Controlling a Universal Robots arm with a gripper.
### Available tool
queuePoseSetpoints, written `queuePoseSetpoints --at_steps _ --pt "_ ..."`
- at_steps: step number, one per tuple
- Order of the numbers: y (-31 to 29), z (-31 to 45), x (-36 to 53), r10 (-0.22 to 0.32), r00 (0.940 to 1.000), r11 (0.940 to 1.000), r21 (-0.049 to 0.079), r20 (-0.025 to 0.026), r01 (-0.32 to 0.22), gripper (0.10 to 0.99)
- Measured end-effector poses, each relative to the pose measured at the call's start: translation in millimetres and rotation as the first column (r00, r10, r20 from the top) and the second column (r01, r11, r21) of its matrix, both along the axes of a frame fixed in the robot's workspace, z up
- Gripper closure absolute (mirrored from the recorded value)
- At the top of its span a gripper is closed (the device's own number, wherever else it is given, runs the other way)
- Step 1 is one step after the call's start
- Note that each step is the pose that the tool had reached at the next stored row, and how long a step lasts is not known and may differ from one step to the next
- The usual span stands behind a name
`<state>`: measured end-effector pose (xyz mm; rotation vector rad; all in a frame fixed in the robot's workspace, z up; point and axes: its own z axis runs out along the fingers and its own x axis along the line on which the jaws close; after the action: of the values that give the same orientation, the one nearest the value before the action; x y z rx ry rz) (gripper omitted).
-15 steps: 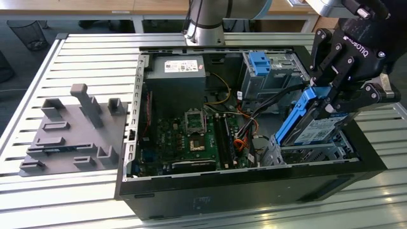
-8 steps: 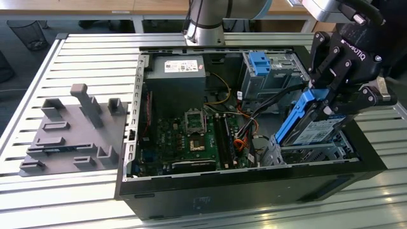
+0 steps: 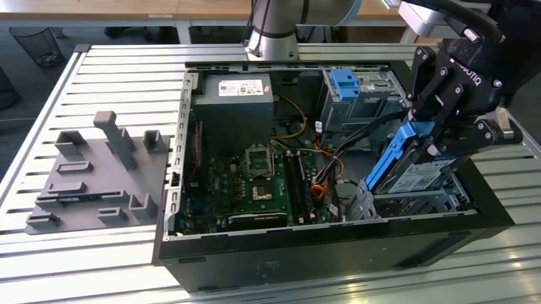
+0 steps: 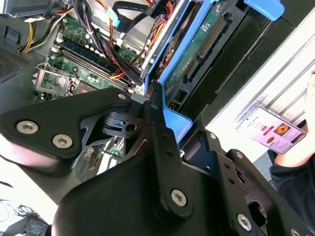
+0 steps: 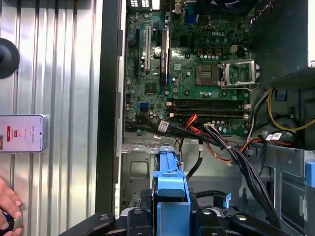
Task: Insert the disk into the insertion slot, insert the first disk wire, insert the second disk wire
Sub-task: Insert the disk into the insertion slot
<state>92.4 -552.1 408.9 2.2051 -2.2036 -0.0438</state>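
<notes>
One tilted silver disk (image 3: 420, 172), blue-framed

In the exterior view you see a white printed word running along the black body of the tool (image 3: 432, 138). The disk (image 3: 420, 178) it grips carries a white label with fine dark print, too small to read. Another white label with dark print sits on the grey power supply (image 3: 232, 111). In the first wrist view, white letters stand on the green motherboard (image 5: 197, 64). The phone (image 5: 22, 133) on the desk (image 5: 64, 73) shows a lit screen with red marks.
</notes>
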Motion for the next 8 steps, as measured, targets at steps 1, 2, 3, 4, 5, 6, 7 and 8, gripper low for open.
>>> queuePoseSetpoints --at_steps 1,2,3,4,5,6,7,8 --pt "0.0 -0.8 0.0 0.000 1.0000 1.0000 0.000 0.0000 0.000 0.722" --pt "0.0 -1.5 0.0 0.000 1.0000 1.0000 0.000 0.0000 0.000 0.722" --pt "0.0 -2.2 0.0 0.000 1.0000 1.0000 0.001 0.0000 0.000 0.722" --pt "0.0 -2.9 0.0 0.000 1.0000 1.0000 0.001 0.0000 0.000 0.722" --pt "0.0 -3.6 0.0 0.000 1.0000 1.0000 0.001 0.0000 0.000 0.722" --pt "0.0 -4.4 0.0 0.000 1.0000 1.0000 0.001 0.0000 0.000 0.722" --pt "0.0 -5.2 0.0 0.000 1.0000 1.0000 0.001 0.0000 0.000 0.722" --pt "0.0 -5.9 0.0 0.000 1.0000 1.0000 0.002 0.0000 0.000 0.722"
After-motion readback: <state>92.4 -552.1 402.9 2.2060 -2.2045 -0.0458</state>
